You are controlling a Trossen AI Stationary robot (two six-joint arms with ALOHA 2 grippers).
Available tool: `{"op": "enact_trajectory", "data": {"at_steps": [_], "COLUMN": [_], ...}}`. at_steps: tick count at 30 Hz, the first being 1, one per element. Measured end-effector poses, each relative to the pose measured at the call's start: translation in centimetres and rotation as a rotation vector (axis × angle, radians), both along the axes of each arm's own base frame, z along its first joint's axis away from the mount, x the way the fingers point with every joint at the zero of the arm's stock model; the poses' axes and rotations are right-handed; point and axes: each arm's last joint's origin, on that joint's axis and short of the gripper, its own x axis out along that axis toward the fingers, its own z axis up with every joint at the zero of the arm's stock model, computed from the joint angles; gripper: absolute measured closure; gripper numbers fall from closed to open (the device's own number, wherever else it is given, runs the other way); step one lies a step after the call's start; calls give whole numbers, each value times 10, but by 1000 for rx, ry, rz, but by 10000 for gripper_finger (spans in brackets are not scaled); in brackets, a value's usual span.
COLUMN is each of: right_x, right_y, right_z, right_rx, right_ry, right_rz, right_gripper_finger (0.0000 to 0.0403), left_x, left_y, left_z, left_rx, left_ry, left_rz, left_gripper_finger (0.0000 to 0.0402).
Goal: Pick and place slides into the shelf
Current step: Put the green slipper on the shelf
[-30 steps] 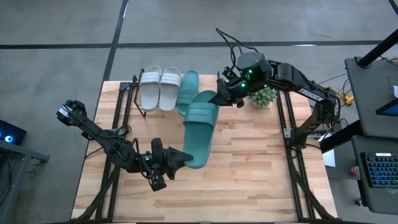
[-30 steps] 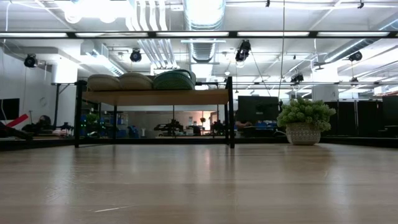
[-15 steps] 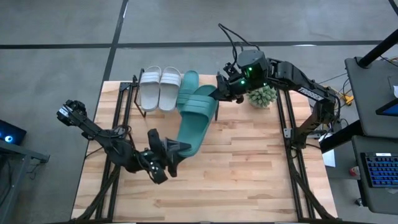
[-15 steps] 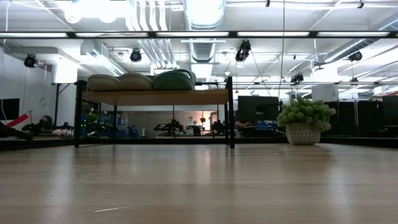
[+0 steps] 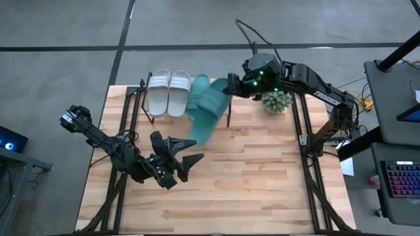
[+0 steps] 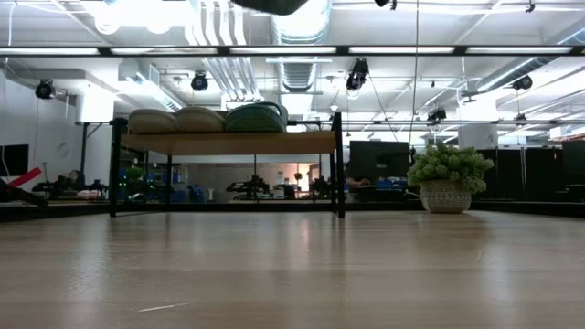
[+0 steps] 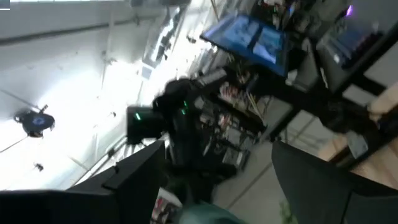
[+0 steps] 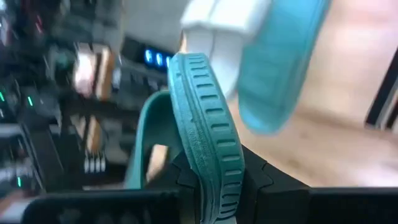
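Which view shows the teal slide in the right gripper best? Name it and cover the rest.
The high view: the teal slide hangs tilted from the right gripper beside the shelf, whole outline visible. The right wrist view shows only its ribbed sole and strap up close. The low view shows nothing identifiable of it, and the left wrist view only a blurred teal edge.

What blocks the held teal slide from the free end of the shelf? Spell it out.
Nothing visible does. The right hand holds the teal slide over the shelf's end, beside the other teal slide and two white slides. The potted plant stands clear.
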Motion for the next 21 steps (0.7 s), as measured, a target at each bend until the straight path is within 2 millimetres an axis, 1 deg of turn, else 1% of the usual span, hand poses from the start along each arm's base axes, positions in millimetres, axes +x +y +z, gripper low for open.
{"op": "enact_trajectory", "data": {"at_steps": [5,9,15,21], "right_x": [-4,-2,-1,-1], "right_y": [-2,4,28,57], "right_z": [6,5,8,12], "right_rx": [-64,-119,-243,-288], "right_ry": [-21,-13,-36,-121], "right_rz": [-120,-222,-432,-564], "right_gripper_finger": [361,361,361,361], "left_x": [0,0,0,4], "left_y": [1,1,7,16], "left_z": [-1,-2,-3,-5], "left_rx": [-18,-28,-62,-77], "left_ry": [13,27,49,61], "left_rz": [43,78,180,255], "left_gripper_finger": [121,121,121,121]}}
